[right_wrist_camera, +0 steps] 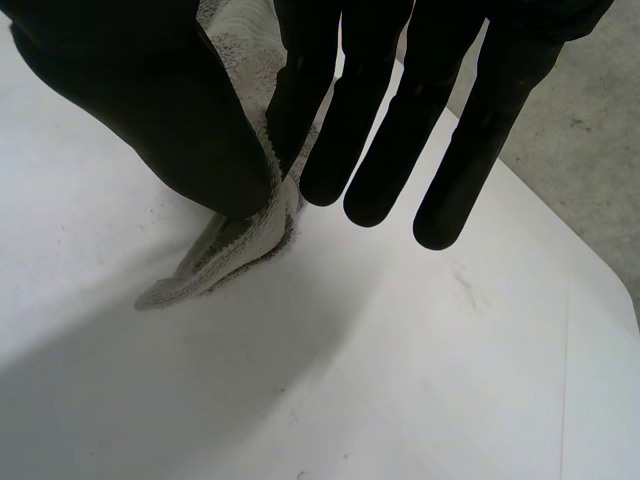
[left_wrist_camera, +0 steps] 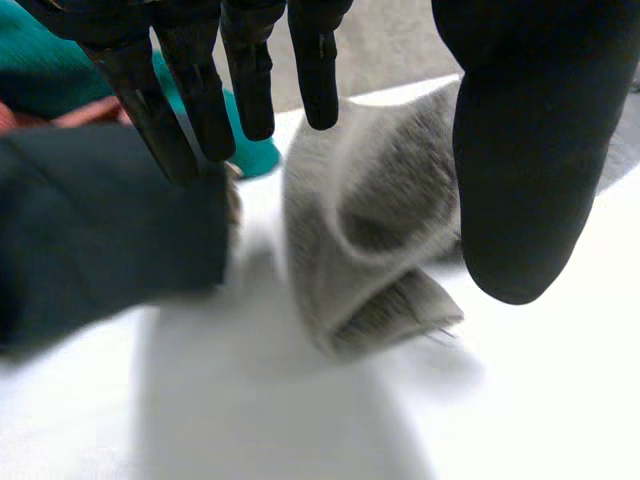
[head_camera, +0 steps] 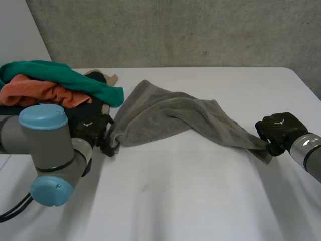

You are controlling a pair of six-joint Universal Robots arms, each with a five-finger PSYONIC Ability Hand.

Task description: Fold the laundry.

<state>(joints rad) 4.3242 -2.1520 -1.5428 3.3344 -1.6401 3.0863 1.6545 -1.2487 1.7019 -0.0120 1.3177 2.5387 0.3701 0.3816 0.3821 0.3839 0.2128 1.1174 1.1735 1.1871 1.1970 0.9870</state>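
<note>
Beside the laundry pile (head_camera: 55, 85) our left hand (head_camera: 93, 128) pinches one corner of the grey towel (head_camera: 170, 118), which sags across the table (head_camera: 175, 201) to our right hand (head_camera: 278, 130) pinching the other, so we read this as the spread step, and next we'd pull taut and flatten.

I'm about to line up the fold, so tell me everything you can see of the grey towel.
The grey towel is a soft, terry-looking cloth, not yet folded, bunched into long ridges and stretched across the white table between the two hands. The right hand pinches one narrowed corner between its thumb and a finger, and the tip trails below the grip. The left hand is at the opposite end, where the edge curls over itself.
</note>
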